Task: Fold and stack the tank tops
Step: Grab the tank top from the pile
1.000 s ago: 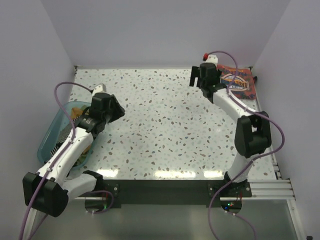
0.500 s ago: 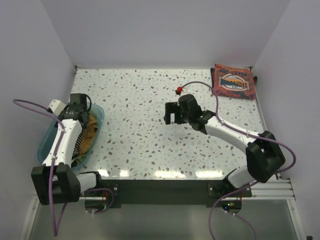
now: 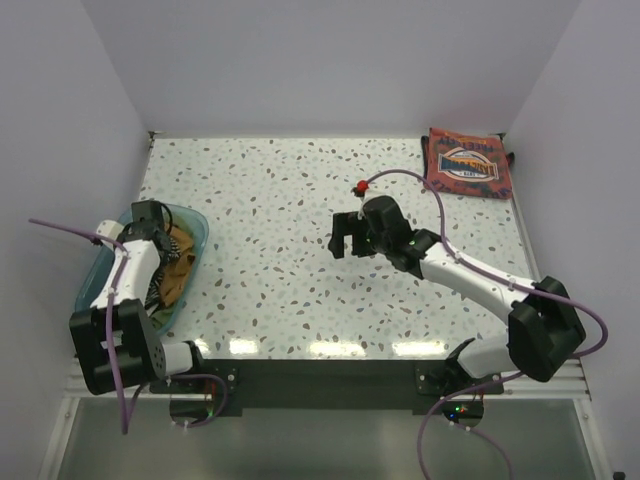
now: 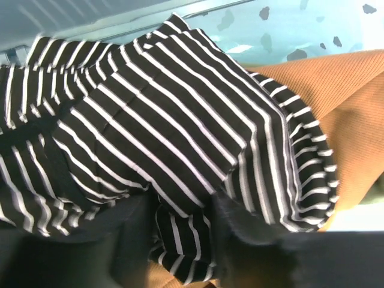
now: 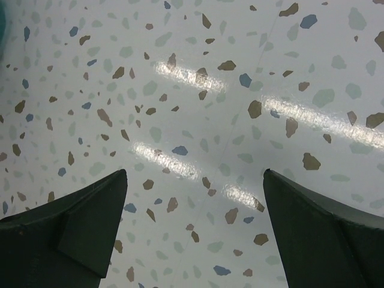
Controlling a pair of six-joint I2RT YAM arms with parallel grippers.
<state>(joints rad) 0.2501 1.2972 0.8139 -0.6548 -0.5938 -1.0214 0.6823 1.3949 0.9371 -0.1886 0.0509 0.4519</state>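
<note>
Heaped tank tops [image 4: 180, 120] and bin wall [image 3: 197, 225] hem the left gripper [image 4: 180, 207].

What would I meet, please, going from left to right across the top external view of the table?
teal bin → right gripper → folded rust-red tank top

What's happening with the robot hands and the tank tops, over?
Left hand in bin, striped top between fingers, grip unclear. Right hand open over table. Red top folded, far corner. Nothing blocking.
</note>
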